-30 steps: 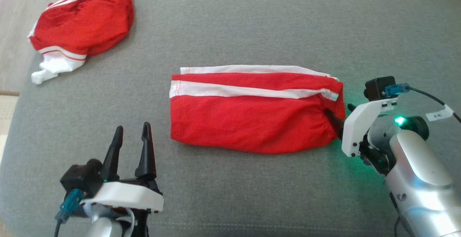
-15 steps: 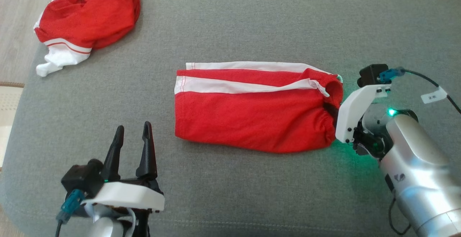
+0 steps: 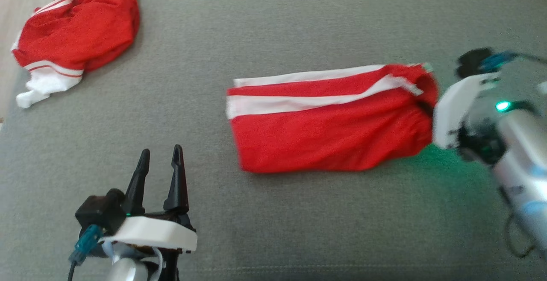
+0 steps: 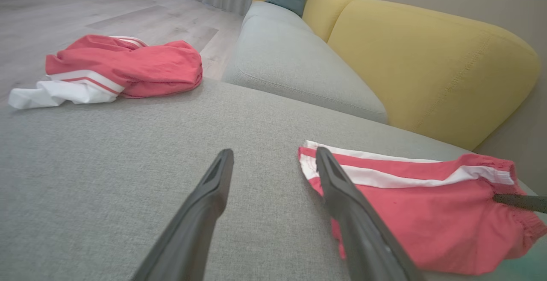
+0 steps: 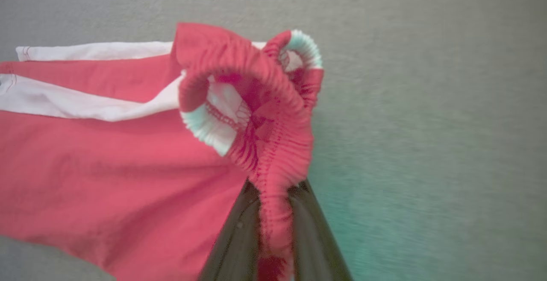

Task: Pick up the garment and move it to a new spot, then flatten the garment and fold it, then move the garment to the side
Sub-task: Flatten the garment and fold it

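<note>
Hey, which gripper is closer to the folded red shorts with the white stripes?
Right. The right gripper has its jaws shut on the elastic waistband end of the folded red shorts with white stripes. The left gripper sits apart, open, off their leg end.

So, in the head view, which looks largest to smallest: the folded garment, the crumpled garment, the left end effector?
1. folded garment
2. crumpled garment and left end effector look alike; the end effector is nearer the camera, so unranked.
</note>
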Motion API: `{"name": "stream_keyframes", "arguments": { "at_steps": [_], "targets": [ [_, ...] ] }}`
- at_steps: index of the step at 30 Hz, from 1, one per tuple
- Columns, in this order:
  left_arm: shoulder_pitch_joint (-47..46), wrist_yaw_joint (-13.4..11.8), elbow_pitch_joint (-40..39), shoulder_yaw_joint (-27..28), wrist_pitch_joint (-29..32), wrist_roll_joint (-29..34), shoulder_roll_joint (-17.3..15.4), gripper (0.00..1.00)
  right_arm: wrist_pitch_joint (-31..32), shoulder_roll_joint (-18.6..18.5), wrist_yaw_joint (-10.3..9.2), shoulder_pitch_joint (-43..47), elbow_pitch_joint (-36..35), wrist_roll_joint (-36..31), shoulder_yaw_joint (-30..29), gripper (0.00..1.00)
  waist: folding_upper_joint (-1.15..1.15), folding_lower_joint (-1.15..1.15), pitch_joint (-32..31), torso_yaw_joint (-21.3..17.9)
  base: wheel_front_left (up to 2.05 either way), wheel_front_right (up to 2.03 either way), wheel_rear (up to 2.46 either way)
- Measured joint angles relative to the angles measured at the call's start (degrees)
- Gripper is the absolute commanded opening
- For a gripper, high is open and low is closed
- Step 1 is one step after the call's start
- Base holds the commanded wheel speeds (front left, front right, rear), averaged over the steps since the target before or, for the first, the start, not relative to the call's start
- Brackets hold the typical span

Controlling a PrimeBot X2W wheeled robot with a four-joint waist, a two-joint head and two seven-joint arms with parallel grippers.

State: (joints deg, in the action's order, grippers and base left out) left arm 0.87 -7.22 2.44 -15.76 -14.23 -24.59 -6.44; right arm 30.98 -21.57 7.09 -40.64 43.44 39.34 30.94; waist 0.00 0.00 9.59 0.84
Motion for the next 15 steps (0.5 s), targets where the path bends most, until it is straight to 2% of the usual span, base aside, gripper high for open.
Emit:
{"name": "stream_keyframes", "arguments": {
  "at_steps": [4,7,11,15],
  "targets": [
    [-0.01,0.01,-0.16,-0.07,0.0,0.23,-0.02,1.0,0.79,-4.7,0.0,-1.22,-1.87,0.76,0.34,0.0,0.0,0.0,0.09,-1.36,0.0,0.0,0.0],
    [-0.01,0.16,-0.38,-0.11,0.0,0.24,-0.08,1.0,0.89,-6.67,0.0,-1.32,-3.1,1.34,0.4,0.0,0.0,0.0,0.24,-2.23,0.0,0.0,0.0],
    [-0.08,0.16,-0.52,-0.14,0.0,0.24,-0.13,1.0,0.87,-6.52,0.0,-1.3,-4.67,2.8,0.53,0.0,0.0,0.0,0.35,-3.16,0.0,0.0,0.0],
    [-0.29,0.15,-0.52,-0.16,0.0,0.33,-0.32,1.0,1.21,-4.07,0.0,-0.92,-7.34,5.53,1.99,0.0,0.0,0.0,0.09,-3.56,0.0,0.0,0.0]
  ]
}}
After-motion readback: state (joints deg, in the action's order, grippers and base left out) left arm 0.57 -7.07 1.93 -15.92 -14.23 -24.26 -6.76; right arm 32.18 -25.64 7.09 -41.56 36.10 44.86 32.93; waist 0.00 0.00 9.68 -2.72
